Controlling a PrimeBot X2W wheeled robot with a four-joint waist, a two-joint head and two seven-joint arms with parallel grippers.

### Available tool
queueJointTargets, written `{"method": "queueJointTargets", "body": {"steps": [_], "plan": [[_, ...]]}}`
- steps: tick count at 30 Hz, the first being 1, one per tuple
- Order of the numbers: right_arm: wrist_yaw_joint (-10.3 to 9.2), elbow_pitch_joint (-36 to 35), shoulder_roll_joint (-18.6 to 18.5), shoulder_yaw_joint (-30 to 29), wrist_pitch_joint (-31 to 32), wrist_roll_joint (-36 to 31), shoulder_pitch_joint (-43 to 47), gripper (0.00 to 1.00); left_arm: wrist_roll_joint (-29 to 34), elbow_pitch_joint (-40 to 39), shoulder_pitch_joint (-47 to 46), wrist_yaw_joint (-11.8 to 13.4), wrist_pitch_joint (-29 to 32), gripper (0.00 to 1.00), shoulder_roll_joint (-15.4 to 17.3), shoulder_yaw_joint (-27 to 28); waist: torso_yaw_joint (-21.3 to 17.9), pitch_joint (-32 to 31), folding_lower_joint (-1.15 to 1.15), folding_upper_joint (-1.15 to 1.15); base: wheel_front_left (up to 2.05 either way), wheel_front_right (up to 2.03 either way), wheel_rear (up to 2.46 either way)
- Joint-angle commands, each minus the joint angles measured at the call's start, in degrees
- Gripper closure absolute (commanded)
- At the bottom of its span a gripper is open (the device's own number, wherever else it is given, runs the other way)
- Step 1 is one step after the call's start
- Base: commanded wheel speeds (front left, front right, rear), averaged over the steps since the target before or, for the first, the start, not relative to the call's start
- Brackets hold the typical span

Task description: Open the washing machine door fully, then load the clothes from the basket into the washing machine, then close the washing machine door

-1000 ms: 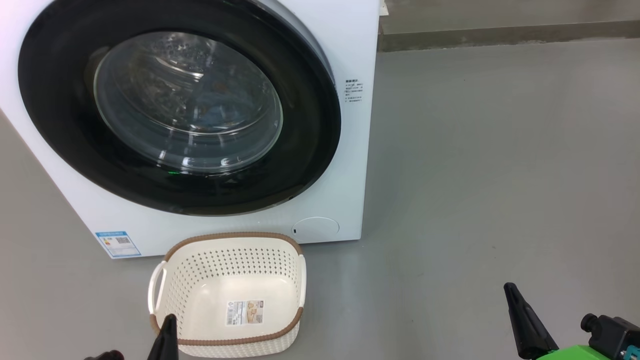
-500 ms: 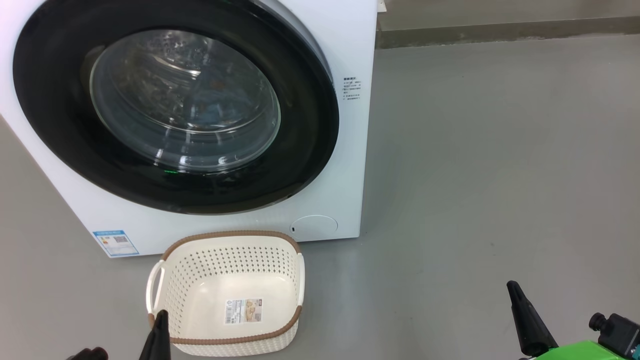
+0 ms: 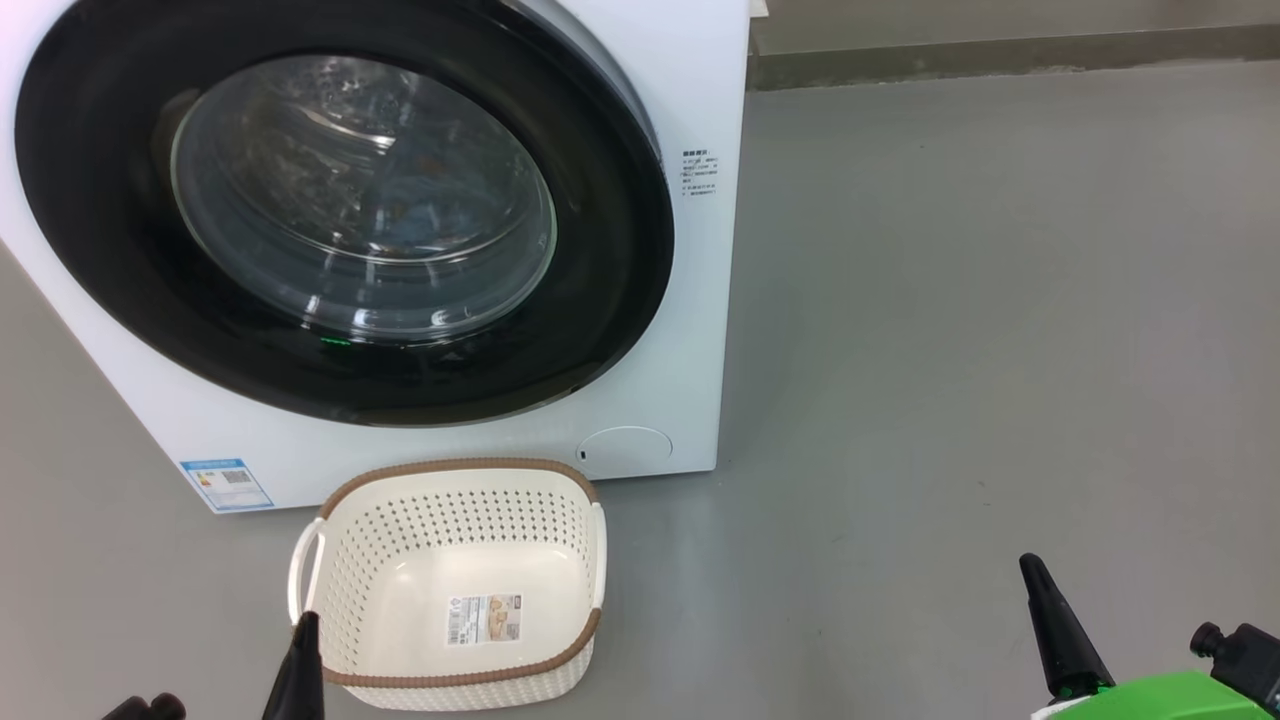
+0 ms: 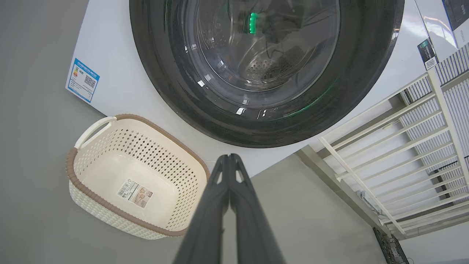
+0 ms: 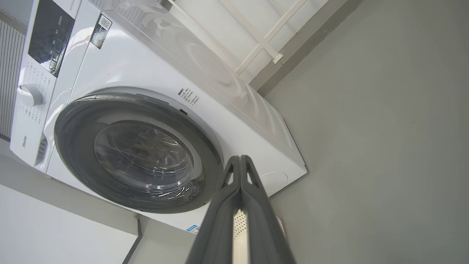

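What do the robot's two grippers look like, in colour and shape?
Both the left gripper and right gripper have two long dark grey fingers that taper to a tip, with small triangular cut-outs near it. Behind the right one sits a bright green part.

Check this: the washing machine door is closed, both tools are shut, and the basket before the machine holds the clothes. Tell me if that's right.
Wrong on the basket: it is empty, with just a label on its floor, as the head view shows. The washing machine door is closed, and the left tool and right tool are shut.
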Motion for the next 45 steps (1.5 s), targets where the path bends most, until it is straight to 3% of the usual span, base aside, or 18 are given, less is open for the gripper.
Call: {"method": "queueJointTargets", "body": {"steps": [1, 45], "plan": [[0.07, -1.0, -0.8, 0.5, 0.4, 2.0, -3.0, 1.00, -1.7, -0.9, -2.9, -0.7, 0.5, 1.00, 0.5, 1.7, 0.0, 0.0, 0.00, 0.00, 0.00, 0.00, 0.00], [0.08, 5.3, -1.0, -0.7, 4.4, 30.0, -8.0, 1.00, -28.6, 1.1, -6.4, -3.9, 7.2, 1.00, -0.3, 8.7, -0.9, 1.3, -0.01, 0.00, 0.00, 0.00, 0.00]]}}
